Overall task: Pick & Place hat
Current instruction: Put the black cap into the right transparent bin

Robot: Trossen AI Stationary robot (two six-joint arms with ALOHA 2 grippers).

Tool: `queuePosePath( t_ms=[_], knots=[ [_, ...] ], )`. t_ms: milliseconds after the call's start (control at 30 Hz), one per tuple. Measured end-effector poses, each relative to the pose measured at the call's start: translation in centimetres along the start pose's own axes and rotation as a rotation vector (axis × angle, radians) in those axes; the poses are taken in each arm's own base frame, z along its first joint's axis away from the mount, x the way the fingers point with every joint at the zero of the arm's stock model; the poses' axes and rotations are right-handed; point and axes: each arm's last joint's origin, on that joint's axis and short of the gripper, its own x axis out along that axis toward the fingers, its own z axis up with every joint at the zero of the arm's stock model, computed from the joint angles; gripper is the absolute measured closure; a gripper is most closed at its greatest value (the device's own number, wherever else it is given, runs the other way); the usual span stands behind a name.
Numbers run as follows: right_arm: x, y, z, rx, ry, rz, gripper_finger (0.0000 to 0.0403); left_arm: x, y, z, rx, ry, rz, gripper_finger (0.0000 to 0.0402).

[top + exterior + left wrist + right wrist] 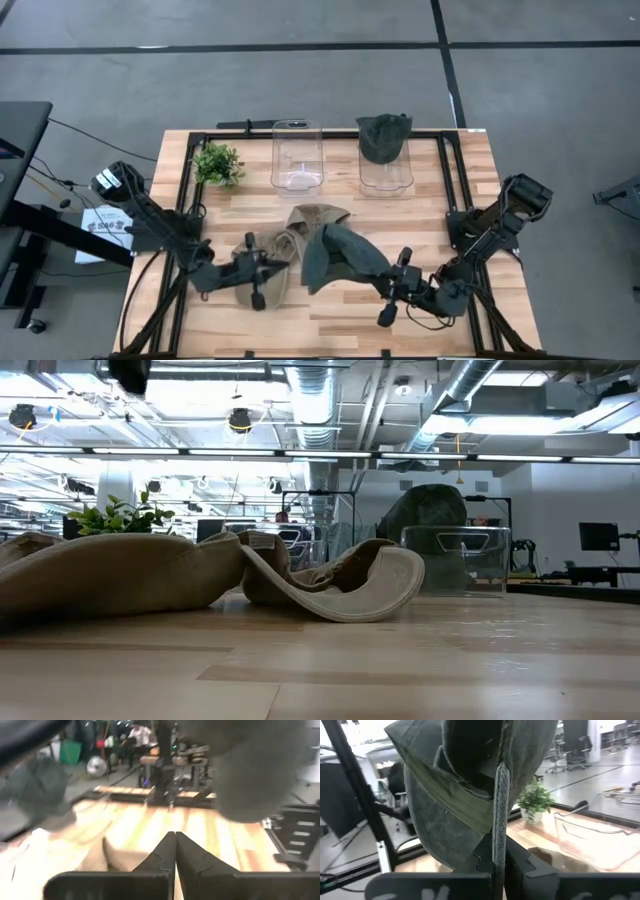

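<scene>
A dark green hat (338, 255) is held above the table's middle, just in front of my right gripper (386, 286), which is shut on it. Two tan hats lie on the wood: one (268, 268) at near left, one (316, 220) beside it, brim curled up (370, 595). My left gripper (262, 272) stands shut over the near-left tan hat (117, 860) with nothing between its fingers (160, 857). Another dark hat (384, 136) rests crown-up on the right clear container (386, 178). My right gripper pinches a thin grey-green edge strip of the dark green hat (501, 820) between its two fingers. The fingers lie about level and point toward the table's left. The hat billows out ahead of and above the fingers, its olive inner band (455, 795) showing. No part of it shows on the table in the low view.
A second clear container (298, 158) stands at the back middle, and a small green plant (218, 163) at the back left. A black frame (447, 170) runs round the tabletop. Bare wood lies along the near edge (400, 670).
</scene>
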Motion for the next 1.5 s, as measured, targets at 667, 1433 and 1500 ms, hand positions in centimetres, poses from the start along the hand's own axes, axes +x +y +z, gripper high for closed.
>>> queuePosePath(
  t_ms=[667, 1433, 1500],
  knots=[
    [2.3, -1.6, -1.1, -0.032, 0.025, -0.153, 0.0398, 2.7, 1.1, -1.4, -0.125, 0.052, -0.216, 0.0328],
    [4.3, -2.9, -1.8, 0.012, 0.054, -0.183, 0.0397, 4.1, 1.9, -1.9, -0.210, 0.032, -0.164, 0.0241],
    [4.7, -2.9, -2.3, 0.011, 0.056, -0.185, 0.0397, 4.4, 2.1, -1.9, -0.211, 0.031, -0.151, 0.0242]
  ],
)
